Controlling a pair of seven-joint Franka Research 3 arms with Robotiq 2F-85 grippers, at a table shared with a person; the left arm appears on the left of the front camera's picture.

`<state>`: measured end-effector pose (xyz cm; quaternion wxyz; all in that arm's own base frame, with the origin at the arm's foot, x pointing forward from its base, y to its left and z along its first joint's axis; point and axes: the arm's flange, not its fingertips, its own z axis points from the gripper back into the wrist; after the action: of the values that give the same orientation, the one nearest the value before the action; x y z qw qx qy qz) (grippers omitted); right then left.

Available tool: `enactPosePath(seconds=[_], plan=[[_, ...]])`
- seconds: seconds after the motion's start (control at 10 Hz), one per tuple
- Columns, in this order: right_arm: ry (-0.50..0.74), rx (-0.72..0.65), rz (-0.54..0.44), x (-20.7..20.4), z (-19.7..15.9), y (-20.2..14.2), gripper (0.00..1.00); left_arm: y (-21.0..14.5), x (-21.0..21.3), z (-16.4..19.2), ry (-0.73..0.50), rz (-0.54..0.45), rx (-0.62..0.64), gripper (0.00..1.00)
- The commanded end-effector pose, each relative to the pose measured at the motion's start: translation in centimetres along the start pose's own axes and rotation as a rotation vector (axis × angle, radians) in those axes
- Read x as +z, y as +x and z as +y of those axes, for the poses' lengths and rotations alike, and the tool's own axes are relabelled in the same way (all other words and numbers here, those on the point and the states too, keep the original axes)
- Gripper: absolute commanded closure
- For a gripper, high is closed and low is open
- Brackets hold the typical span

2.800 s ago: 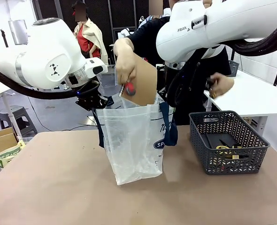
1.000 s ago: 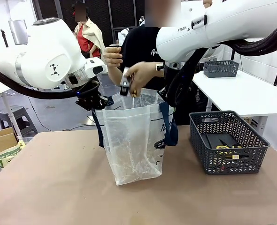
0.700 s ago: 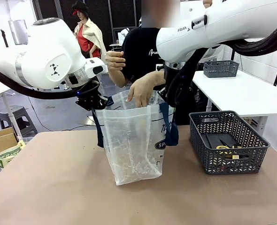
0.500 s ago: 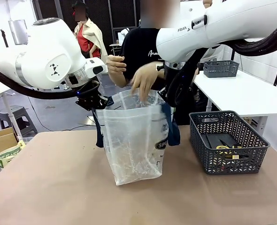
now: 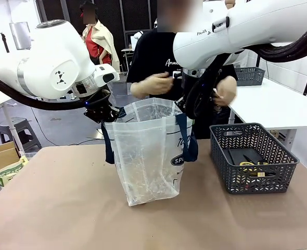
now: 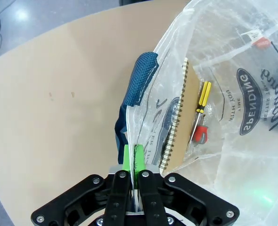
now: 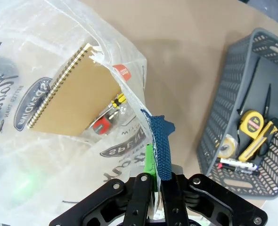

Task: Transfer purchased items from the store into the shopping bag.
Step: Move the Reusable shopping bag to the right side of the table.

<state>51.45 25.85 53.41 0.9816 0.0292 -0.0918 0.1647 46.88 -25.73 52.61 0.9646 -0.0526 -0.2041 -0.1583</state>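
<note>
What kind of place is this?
Probably a robotics lab staging a shop checkout: the left gripper and right gripper pinch a shopping bag open beside a grey basket of tools.

A brown counter (image 5: 65,208) spans the foreground under even indoor light. Beyond it at left are a grey floor (image 5: 65,130), a grey stool (image 5: 15,127) and a cardboard box (image 5: 0,156), with dark panels (image 5: 138,15) along the far wall. At right stands a white table (image 5: 278,107) carrying a grey mesh bin (image 5: 250,75).
</note>
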Motion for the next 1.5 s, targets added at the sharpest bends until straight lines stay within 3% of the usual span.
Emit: enactPosePath(seconds=[0.0,1.4], plan=[[-0.001,-0.013,-0.001,0.13,-0.12,0.05,1.0,-0.06,0.14,0.13,0.008,-0.003,0.017,1.0],[-0.001,-0.013,-0.001,0.13,-0.12,0.05,1.0,-0.06,0.14,0.13,0.008,-0.003,0.017,1.0]])
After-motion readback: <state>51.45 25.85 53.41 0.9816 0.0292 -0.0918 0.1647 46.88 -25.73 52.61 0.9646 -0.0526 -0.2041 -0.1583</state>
